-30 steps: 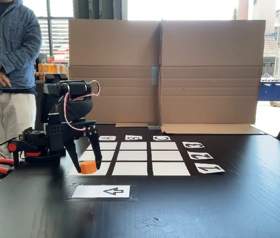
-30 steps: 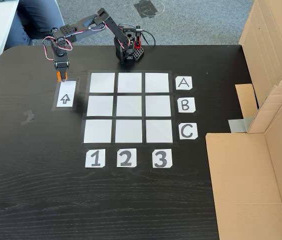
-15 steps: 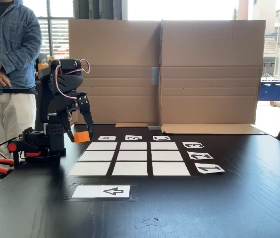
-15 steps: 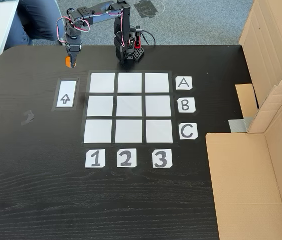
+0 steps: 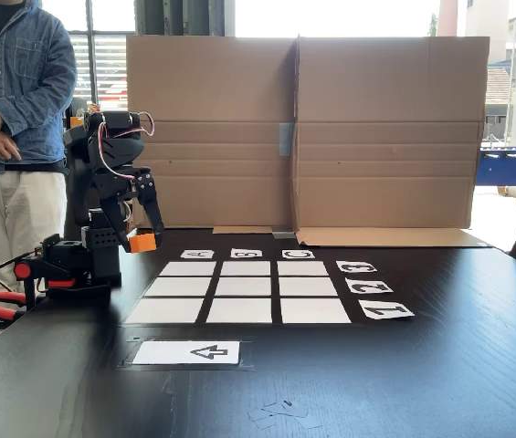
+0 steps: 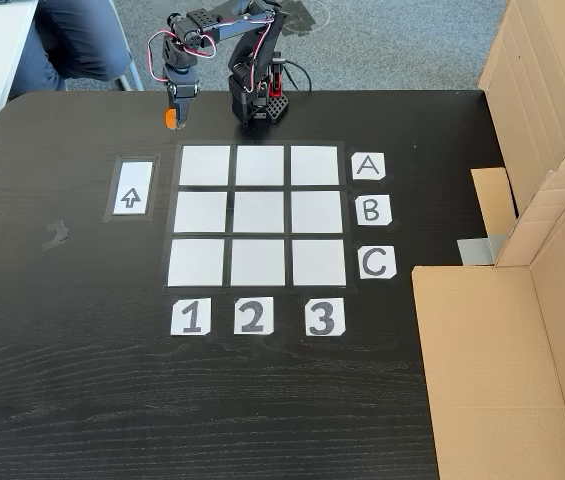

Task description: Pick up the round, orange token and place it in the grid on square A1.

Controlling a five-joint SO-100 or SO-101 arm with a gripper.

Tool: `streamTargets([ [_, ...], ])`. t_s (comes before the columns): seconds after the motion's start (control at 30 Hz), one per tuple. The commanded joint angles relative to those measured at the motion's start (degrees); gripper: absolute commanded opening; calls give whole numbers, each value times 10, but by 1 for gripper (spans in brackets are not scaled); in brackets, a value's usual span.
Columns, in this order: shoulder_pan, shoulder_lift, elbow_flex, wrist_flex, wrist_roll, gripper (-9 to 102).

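Orange shows between your gripper's [image 5: 142,241] two black fingers: the token [image 5: 143,243] is pinched there and held clear of the table [image 5: 440,365], above the dark wood. In the view from above, your gripper [image 6: 172,115] hangs over bare tabletop just beyond the grid's [image 6: 257,215] top-left corner, with the token [image 6: 170,118] a small orange spot at the fingertips. It is not over any white square.

Your arm is folded back close to its base [image 6: 255,105], which stands at the table's far edge, just past the grid's top row. In the front view the gripper points downward, with red and white wires looping over the wrist.

Square A1 [image 6: 205,165] is the top-left rectangle in the view from above, in line with the A label [image 6: 368,166] on the right and the 1 label [image 6: 190,316] below. It lies bare, as do the other eight squares. From the front, A1 [image 5: 188,269] is the near-left square, and your token hangs to its left and higher.

You can see the arrow card [image 6: 132,188] lying left of the grid from above, with nothing on it. A person [image 5: 11,119] in a denim shirt stands behind the arm, hands clasped. Cardboard walls [image 5: 303,128] stand along the table's edge beyond the grid.
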Motion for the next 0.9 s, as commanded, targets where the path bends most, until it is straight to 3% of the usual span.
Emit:
streamTargets([
  [0.0,-16,45,38,-6,-4,10],
  [0.23,-53,73,120,-16,-8,10],
  [0.87,-78,-68,192,-168,-25,10],
])
